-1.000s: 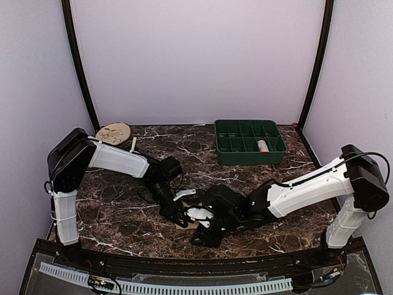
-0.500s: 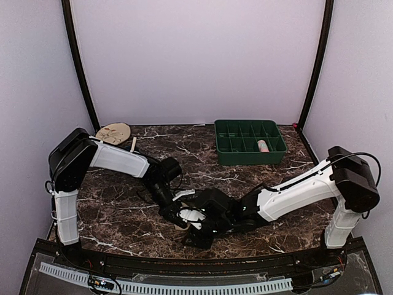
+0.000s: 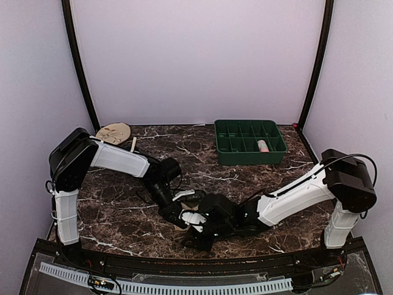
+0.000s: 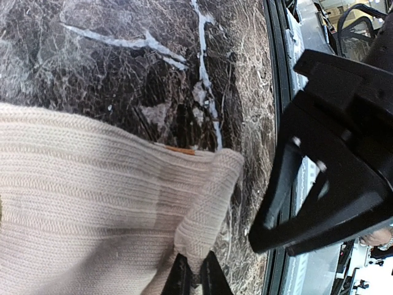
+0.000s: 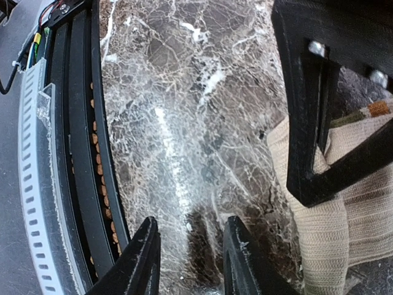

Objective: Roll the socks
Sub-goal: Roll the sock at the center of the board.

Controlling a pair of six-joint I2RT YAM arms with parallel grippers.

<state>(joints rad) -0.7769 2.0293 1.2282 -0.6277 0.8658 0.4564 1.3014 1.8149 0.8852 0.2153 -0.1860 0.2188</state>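
Note:
The tan sock (image 4: 92,203) lies flat on the marble table, cream ribbed knit with a small orange mark at its edge. My left gripper (image 4: 195,276) is shut on a folded corner of it. In the top view the left gripper (image 3: 177,215) is low over the table's front middle, mostly hiding the sock. My right gripper (image 5: 190,258) is open and empty over bare marble, just left of the sock's edge (image 5: 319,246); in the top view it (image 3: 195,236) sits right beside the left gripper. The pink sock (image 3: 263,145) shows as a small pink bundle in the green bin.
A green compartment bin (image 3: 249,153) stands at the back right. A round beige patterned plate (image 3: 113,132) lies at the back left. The table's black front rail (image 5: 80,153) runs close beside my right gripper.
My right arm has stretched further left and brought its gripper closer to the left gripper and the front edge. The left gripper has stayed put on the sock.

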